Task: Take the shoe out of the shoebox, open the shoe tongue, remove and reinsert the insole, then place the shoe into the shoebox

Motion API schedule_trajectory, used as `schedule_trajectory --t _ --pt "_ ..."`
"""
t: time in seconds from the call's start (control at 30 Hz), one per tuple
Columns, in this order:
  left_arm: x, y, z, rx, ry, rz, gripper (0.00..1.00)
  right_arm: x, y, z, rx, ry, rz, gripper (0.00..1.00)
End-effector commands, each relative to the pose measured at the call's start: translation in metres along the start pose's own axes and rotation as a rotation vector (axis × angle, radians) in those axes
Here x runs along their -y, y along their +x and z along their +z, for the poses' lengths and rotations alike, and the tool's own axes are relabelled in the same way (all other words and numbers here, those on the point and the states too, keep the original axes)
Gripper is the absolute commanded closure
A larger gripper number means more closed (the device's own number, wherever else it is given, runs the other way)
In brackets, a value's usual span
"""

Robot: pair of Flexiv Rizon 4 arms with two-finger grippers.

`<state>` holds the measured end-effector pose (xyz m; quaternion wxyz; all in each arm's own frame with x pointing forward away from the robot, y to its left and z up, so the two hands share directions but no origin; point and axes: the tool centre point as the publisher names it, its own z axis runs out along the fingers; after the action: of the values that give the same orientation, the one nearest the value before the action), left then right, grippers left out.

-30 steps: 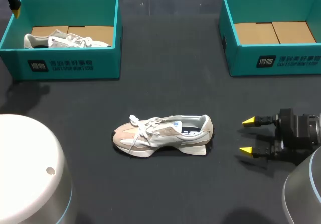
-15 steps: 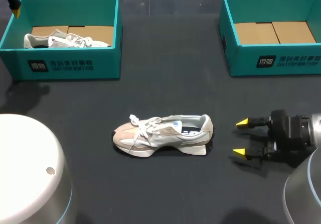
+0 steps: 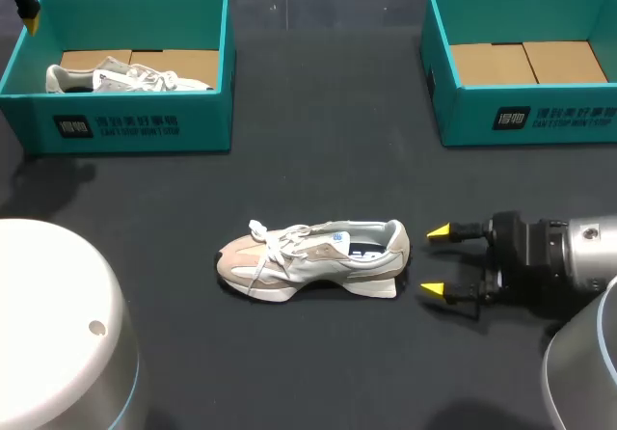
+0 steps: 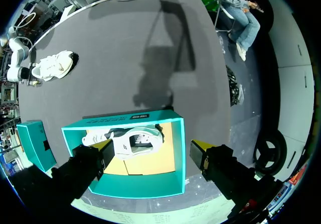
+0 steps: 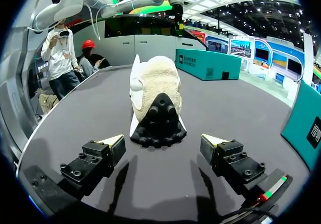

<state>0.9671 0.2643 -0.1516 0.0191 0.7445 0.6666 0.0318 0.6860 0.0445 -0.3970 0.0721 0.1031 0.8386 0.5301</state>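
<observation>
A beige and white shoe (image 3: 313, 259) stands on its sole in the middle of the dark table, toe to the left, heel to the right. My right gripper (image 3: 436, 259) stands open just right of the heel, low over the table, apart from it. In the right wrist view the heel and black sole (image 5: 155, 103) lie straight ahead of the open right gripper (image 5: 163, 142). My left gripper (image 4: 150, 152) hangs open high above the left teal shoebox (image 4: 125, 119), where a second shoe (image 4: 128, 141) lies.
The left shoebox (image 3: 125, 126) with the second shoe (image 3: 125, 76) stands at the back left. An empty teal shoebox (image 3: 530, 121) stands at the back right. A white rounded robot base (image 3: 58, 324) fills the front left corner.
My right gripper has moved left along the table toward the shoe's heel, staying open. The shoe and the left arm have not moved.
</observation>
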Motion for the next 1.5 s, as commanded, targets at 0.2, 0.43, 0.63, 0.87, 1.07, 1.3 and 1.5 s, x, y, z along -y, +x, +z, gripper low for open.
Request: schedule_trajectory --t 0.2,0.43,0.63,0.87,1.07,1.3,1.5 --pt "0.001 0.000 0.000 -0.002 -0.001 0.001 0.00 -0.003 -0.009 0.021 -0.030 0.005 -0.009 0.00" --pt "0.001 0.000 0.000 -0.002 -0.001 0.001 0.00 -0.008 -0.011 0.029 -0.059 0.008 -0.018 0.00" --pt "0.001 0.000 0.000 -0.002 -0.001 0.001 0.00 -0.009 -0.007 0.036 -0.086 0.014 -0.018 0.00" --pt "0.001 0.000 0.000 -0.002 -0.001 0.001 0.00 -0.015 -0.003 0.043 -0.100 0.016 -0.022 0.00" --pt "0.001 0.000 0.000 -0.002 -0.001 0.001 0.00 -0.019 -0.002 0.049 -0.111 0.022 -0.014 0.00" --pt "0.001 0.000 0.000 -0.002 -0.001 0.001 0.00 -0.022 0.000 0.058 -0.123 0.037 0.014 0.00" --pt "0.001 0.000 0.000 -0.002 -0.001 0.001 0.00 -0.025 0.004 0.066 -0.136 0.043 0.029 0.00"
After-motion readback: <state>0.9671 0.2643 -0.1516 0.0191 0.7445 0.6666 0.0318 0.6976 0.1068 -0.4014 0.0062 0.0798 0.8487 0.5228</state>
